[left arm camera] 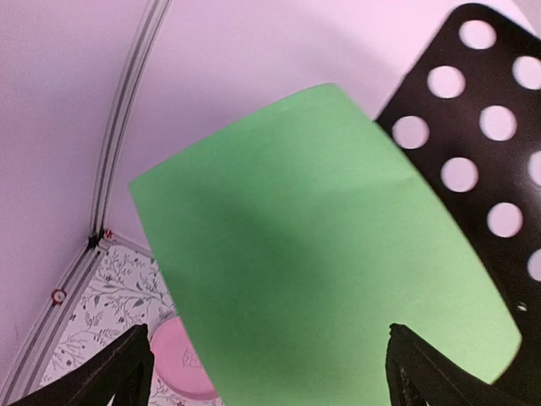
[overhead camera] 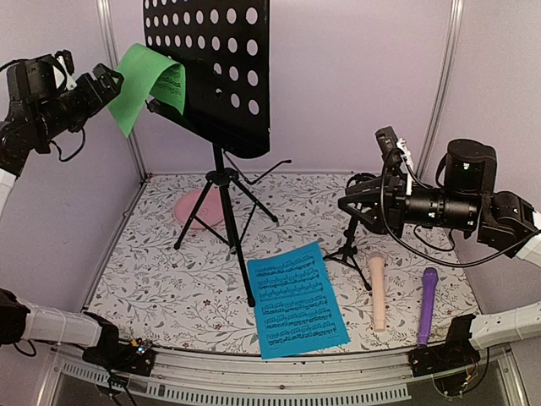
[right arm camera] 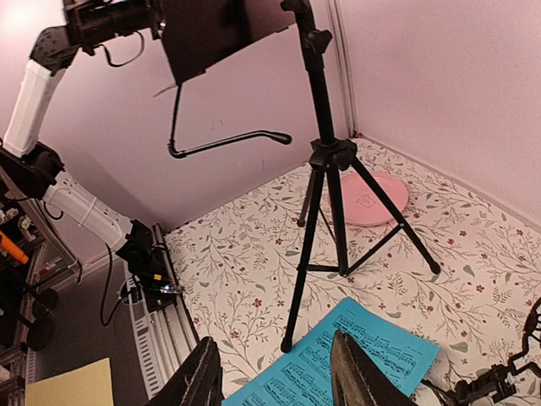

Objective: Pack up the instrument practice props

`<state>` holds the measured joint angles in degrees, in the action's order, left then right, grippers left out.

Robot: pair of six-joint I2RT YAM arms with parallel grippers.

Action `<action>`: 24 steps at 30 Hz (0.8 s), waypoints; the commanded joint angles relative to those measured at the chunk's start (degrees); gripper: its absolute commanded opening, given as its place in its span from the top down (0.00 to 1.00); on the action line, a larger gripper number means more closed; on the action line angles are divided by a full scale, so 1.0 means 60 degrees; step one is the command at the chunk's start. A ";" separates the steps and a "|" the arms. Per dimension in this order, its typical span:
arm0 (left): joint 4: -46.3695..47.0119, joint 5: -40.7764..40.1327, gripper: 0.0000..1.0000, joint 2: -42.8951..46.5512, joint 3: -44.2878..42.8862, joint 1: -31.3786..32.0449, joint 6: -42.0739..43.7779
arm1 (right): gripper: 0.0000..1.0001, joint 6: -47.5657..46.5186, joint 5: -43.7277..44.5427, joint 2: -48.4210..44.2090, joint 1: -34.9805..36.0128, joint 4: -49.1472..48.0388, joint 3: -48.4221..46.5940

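Observation:
A green sheet [overhead camera: 139, 80] [left arm camera: 313, 254] leans on the black perforated music rack [overhead camera: 211, 68] [left arm camera: 490, 169], whose tripod [overhead camera: 224, 194] [right arm camera: 325, 186] stands mid-table. My left gripper [overhead camera: 106, 80] [left arm camera: 268, 338] is open, right at the sheet's left edge, its fingers wide to either side. A blue sheet [overhead camera: 296, 300] [right arm camera: 389, 347] lies flat at the front. To its right lie a beige microphone [overhead camera: 378, 292] and a purple one [overhead camera: 427, 304]. My right gripper [overhead camera: 351, 203] [right arm camera: 272, 355] hangs open and empty above a small black mic support [overhead camera: 348, 245] [right arm camera: 507, 376].
A pink plate [overhead camera: 196, 209] [left arm camera: 173, 364] [right arm camera: 368, 196] lies at the back left behind the tripod's legs. Lilac walls close in the back and both sides. A black cable or bar [right arm camera: 228, 148] hangs from the rack.

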<state>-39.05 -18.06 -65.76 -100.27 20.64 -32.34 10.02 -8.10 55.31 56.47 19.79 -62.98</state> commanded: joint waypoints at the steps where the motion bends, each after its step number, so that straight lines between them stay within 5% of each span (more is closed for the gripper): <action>1: -0.1625 0.4993 0.05 -0.0460 -0.0228 -0.3278 -0.1238 | 0.55 -0.0183 -0.1054 -0.0477 0.0006 -0.0684 0.0277; 7: 0.0203 0.7963 0.05 0.0186 0.1723 -0.5598 -0.2453 | 0.55 -0.0035 -0.0977 -0.0700 0.0001 -0.0805 0.0674; 20: 0.7972 1.0710 0.08 0.1611 0.6252 -0.6339 -0.7523 | 0.56 -0.0188 -0.0771 0.0016 0.0007 -0.1663 0.0955; 24: 0.8615 1.0994 0.08 0.1404 0.6280 -0.6326 -0.7959 | 0.57 -0.0318 -0.0790 0.0208 -0.0003 -0.1787 0.0914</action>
<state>0.32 43.29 -57.01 -62.81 -16.91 -73.01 9.21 -12.64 55.83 56.47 11.77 -57.45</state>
